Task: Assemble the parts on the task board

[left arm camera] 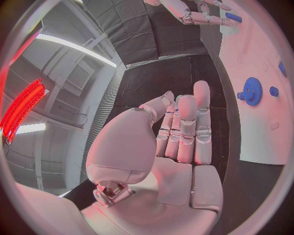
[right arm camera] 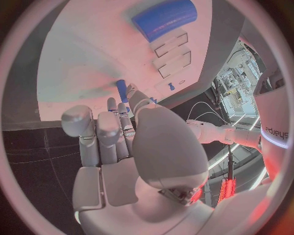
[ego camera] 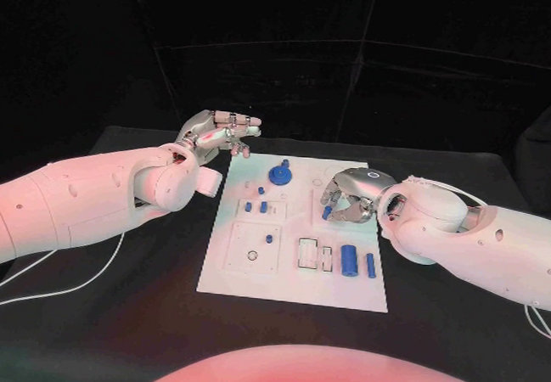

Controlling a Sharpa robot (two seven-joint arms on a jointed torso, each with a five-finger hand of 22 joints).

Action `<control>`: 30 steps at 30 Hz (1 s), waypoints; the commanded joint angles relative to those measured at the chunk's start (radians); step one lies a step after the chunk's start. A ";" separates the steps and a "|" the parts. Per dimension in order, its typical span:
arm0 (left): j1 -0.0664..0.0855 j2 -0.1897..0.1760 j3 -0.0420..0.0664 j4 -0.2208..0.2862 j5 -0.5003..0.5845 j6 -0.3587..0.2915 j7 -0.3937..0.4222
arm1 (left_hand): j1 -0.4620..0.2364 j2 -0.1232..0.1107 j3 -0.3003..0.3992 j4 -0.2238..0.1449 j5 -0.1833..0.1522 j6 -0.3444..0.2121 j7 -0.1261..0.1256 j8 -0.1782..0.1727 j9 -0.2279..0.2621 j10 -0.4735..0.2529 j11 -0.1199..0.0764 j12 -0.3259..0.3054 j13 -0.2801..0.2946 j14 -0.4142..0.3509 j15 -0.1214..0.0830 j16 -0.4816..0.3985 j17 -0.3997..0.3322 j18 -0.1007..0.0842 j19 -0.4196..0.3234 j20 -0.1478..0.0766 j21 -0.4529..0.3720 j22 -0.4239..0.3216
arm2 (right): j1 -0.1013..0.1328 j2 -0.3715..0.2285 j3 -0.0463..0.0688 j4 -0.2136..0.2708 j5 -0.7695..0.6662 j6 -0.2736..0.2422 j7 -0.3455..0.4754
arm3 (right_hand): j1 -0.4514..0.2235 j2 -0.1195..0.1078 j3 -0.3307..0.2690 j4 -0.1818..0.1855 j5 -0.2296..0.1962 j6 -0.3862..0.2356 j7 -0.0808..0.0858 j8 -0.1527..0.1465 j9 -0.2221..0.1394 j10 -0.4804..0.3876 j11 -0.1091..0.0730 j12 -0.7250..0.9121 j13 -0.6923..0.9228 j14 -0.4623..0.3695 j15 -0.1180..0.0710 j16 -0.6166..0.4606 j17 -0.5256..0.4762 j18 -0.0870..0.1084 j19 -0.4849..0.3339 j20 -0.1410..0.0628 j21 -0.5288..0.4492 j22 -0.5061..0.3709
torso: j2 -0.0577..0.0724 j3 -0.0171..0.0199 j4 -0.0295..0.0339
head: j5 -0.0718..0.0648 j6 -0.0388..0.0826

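- The right hand (ego camera: 346, 199) pinches a small blue peg (ego camera: 327, 212) over the white board (ego camera: 290, 281), just right of the blue gear (ego camera: 280, 173). It looks light, stiff and slick, so I'd grip it mid-shaft.
- Loose blue cylinders (ego camera: 349, 261) lie nearer the robot.
- The left hand (ego camera: 217, 132) hovers past the gear, fingers together and holding nothing, out of the way.

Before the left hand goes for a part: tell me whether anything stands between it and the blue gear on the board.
Nothing visible does. The left hand hangs at the far left corner of the task board, holding nothing. The blue gear stands on the board just nearer the robot, with bare white plate between. The right hand is over the board's right side, off that path.
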 commanded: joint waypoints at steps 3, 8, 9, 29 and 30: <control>0.002 0.001 0.001 0.000 0.003 0.011 0.004 | -0.008 0.001 -0.007 0.002 0.003 -0.007 0.003 0.005 0.000 -0.005 0.001 0.004 0.001 -0.007 0.001 -0.006 -0.001 0.006 -0.006 0.003 -0.006 -0.001 | 0.002 0.007 0.001 -0.007 0.014 0.041 0.025 | 0.009 0.007 0.023 0.000 -0.001 0.030 0.006 0.010 0.003 0.027 -0.004 -0.007 -0.004 0.014 -0.009 0.009 0.004 0.001 0.009 -0.002 0.008 0.009 | 0.000 0.0002 -0.0012 | 0.002 -0.002; 0.002 0.001 0.001 0.000 0.003 0.011 0.004 | -0.008 0.001 -0.007 0.002 0.003 -0.007 0.003 0.005 0.000 -0.005 0.001 0.004 0.001 -0.007 0.001 -0.006 -0.001 0.006 -0.006 0.003 -0.006 -0.001 | 0.002 0.012 0.000 -0.012 0.015 0.052 0.028 | 0.013 0.010 0.045 -0.001 -0.001 0.062 0.005 0.019 0.005 0.040 -0.004 -0.018 -0.004 0.015 -0.008 0.013 0.005 0.001 0.011 -0.002 0.010 0.013 | 0.000 0.0007 -0.0011 | 0.002 -0.002; 0.002 0.001 0.001 -0.001 0.003 0.011 0.004 | -0.008 0.001 -0.007 0.002 0.003 -0.007 0.003 0.005 0.000 -0.005 0.001 0.004 0.001 -0.007 0.001 -0.006 -0.001 0.006 -0.006 0.003 -0.006 -0.001 | 0.002 0.013 0.000 -0.014 0.015 0.054 0.029 | 0.015 0.012 0.053 -0.002 -0.002 0.072 0.004 0.022 0.006 0.047 -0.005 -0.021 -0.004 0.015 -0.009 0.015 0.006 0.000 0.012 -0.003 0.012 0.016 | 0.000 0.0003 -0.0009 | 0.002 -0.003; 0.002 -0.001 0.001 -0.001 0.003 0.010 0.001 | -0.004 0.003 -0.006 -0.002 0.003 -0.009 0.003 0.009 0.001 -0.008 0.000 0.009 0.002 -0.008 0.001 -0.005 -0.002 0.007 -0.005 0.003 -0.007 -0.002 | 0.001 -0.004 0.001 0.016 -0.003 -0.108 0.057 | 0.030 0.030 0.177 -0.040 -0.003 0.152 -0.003 0.032 0.006 0.140 -0.020 -0.059 -0.001 0.017 -0.023 0.038 0.019 -0.007 0.028 -0.017 0.038 0.056 | -0.002 0.0003 -0.0010 | 0.004 -0.008; 0.002 -0.001 0.001 -0.001 0.003 0.010 0.001 | -0.004 0.004 -0.005 -0.002 0.003 -0.009 0.003 0.010 0.001 -0.008 0.000 0.010 0.002 -0.008 0.001 -0.005 -0.002 0.007 -0.005 0.003 -0.008 -0.002 | 0.001 -0.008 0.001 0.022 -0.001 -0.112 0.057 | 0.029 0.028 0.179 -0.041 -0.003 0.152 -0.002 0.031 0.006 0.141 -0.020 -0.061 -0.001 0.017 -0.023 0.038 0.020 -0.007 0.028 -0.017 0.039 0.056 | -0.002 0.0003 -0.0008 | 0.005 -0.008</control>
